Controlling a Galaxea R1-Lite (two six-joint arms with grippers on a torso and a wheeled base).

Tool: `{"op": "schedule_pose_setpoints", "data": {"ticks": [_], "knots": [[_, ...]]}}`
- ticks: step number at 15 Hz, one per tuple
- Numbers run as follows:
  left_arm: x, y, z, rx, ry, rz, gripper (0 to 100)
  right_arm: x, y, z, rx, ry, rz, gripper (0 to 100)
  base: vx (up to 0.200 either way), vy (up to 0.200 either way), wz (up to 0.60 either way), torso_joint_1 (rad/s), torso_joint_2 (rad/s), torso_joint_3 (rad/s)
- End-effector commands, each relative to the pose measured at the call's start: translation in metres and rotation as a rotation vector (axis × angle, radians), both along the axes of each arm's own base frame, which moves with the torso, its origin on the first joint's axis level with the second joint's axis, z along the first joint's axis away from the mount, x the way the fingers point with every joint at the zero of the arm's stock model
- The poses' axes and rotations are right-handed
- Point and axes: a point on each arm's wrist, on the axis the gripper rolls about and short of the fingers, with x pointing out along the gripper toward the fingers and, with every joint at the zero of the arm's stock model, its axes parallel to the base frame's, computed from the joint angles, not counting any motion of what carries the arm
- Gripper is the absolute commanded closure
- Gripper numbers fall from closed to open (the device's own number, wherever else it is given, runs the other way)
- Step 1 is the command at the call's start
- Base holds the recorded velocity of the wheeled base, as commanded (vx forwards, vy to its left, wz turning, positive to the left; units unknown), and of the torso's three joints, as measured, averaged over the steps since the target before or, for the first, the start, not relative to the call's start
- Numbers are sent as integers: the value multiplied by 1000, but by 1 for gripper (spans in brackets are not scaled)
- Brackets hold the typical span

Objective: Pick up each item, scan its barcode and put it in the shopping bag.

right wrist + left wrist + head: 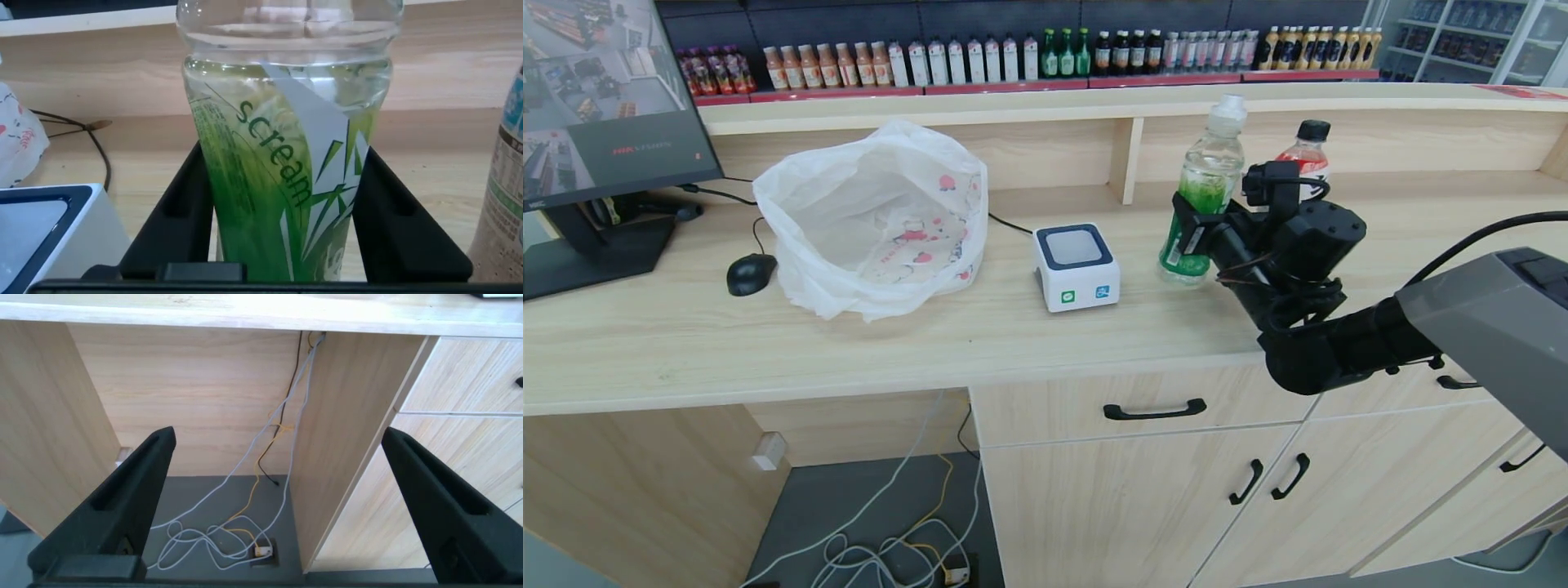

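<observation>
right gripper (1194, 233): clamped on green bottle (1209, 175), upright
green bottle: just right of scanner (1076, 265); shopping bag (874, 220) farther left
left gripper (278, 498): released, low by cabinet (204, 400)
nearer arm: right

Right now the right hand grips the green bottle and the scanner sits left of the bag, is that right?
Not quite. The right hand does grip the green bottle, but the scanner sits right of the bag, as the head view shows.
</observation>
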Motion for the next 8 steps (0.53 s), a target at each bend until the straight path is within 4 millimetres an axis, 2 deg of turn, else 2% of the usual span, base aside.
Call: {"op": "schedule_pose_setpoints", "data": {"ticks": [1, 8], "knots": [[0, 0, 0, 0, 0, 0, 0, -2, -1, 6, 5, -13, 1, 100, 0, 0, 0, 0, 0, 0], [0, 0, 0, 0, 0, 0, 0, -9, -3, 17, 12, -37, 5, 100, 0, 0, 0, 0, 0, 0]]}}
